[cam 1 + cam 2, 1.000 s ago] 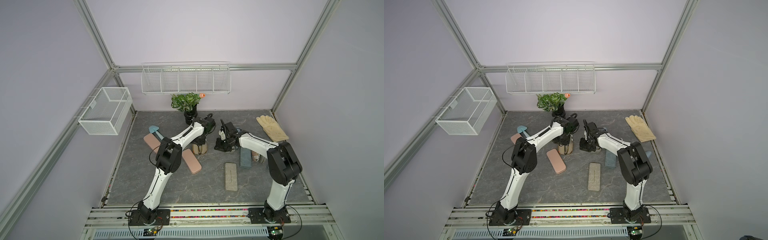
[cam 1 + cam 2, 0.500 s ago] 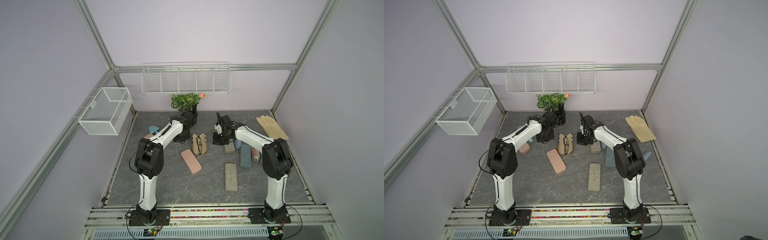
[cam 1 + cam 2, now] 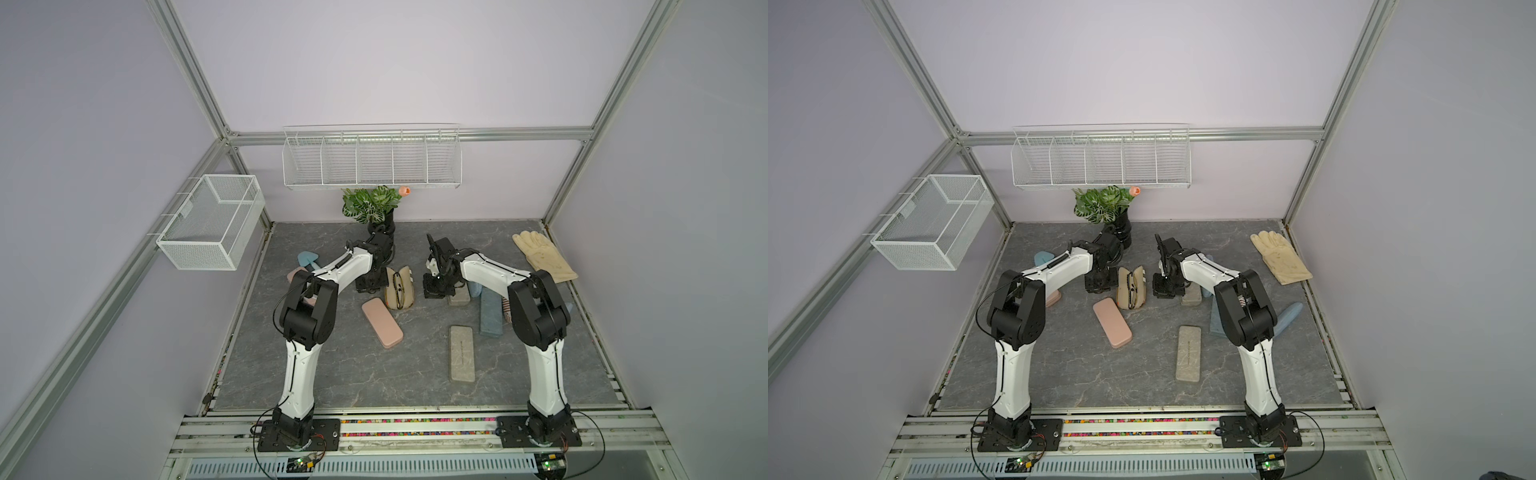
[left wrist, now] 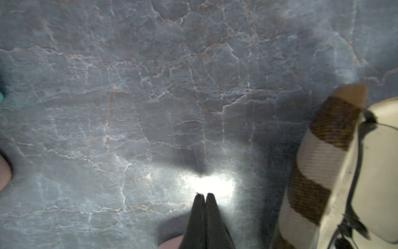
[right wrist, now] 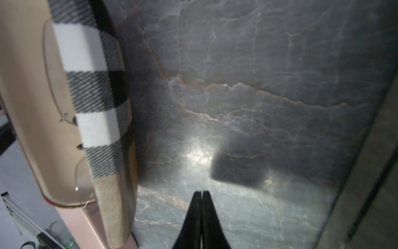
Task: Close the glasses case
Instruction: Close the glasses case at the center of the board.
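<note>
Pulled back off the open, plaid-fabric glasses case (image 3: 392,291), left fingers (image 4: 199,217) and right fingers (image 5: 195,217) each press together.

Both top views are bright and evenly lit by soft, diffuse light, so shadows on the tabletop (image 3: 332,374) are faint, and the wide lens splays the frame posts (image 3: 195,83) outward toward the picture edges. Both wrist views are dim and soft, each with a white glare patch on the tabletop just ahead of the fingers (image 4: 212,215) and a dark shadow next to it. The case (image 4: 318,172) at the side of each wrist view is slightly blurred, more so in the left one.
</note>
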You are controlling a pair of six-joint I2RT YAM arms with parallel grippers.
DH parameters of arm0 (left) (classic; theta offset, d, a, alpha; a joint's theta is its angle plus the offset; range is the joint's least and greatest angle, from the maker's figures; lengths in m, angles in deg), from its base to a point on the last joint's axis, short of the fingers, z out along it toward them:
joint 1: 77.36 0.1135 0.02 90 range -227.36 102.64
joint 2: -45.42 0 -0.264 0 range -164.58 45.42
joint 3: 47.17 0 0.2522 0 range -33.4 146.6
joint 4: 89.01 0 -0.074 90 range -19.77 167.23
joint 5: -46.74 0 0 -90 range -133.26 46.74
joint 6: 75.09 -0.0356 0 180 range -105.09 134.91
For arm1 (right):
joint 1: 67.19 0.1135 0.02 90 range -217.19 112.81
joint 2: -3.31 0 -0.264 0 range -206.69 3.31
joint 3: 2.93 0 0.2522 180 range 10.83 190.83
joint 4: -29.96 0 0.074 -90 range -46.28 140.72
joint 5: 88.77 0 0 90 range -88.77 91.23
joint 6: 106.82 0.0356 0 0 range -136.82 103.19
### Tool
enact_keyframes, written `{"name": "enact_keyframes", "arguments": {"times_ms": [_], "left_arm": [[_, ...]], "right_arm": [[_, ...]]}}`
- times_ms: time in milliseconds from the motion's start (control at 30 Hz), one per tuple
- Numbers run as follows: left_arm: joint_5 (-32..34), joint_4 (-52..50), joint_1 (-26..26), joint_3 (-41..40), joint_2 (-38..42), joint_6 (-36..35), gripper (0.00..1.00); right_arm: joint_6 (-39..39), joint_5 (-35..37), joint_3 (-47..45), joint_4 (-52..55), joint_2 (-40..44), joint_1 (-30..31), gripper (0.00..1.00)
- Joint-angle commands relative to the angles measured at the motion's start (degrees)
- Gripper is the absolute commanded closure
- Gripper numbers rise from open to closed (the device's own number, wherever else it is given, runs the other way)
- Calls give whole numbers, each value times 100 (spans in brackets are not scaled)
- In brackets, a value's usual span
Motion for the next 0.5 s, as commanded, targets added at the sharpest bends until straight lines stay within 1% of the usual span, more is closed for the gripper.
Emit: {"name": "enact_keyframes", "arguments": {"times_ms": [0, 267, 467], "left_arm": [[-114, 94, -6, 114, -105, 85, 100], [-232, 175, -65, 109, -155, 105, 100], [-330, 202, -145, 280, -279, 154, 100]], "right_arm": [[-68, -34, 173, 99, -161, 95, 93], [22, -78, 346, 33, -376, 221, 93], [23, -93, 607, 93, -572, 286, 92]]}}
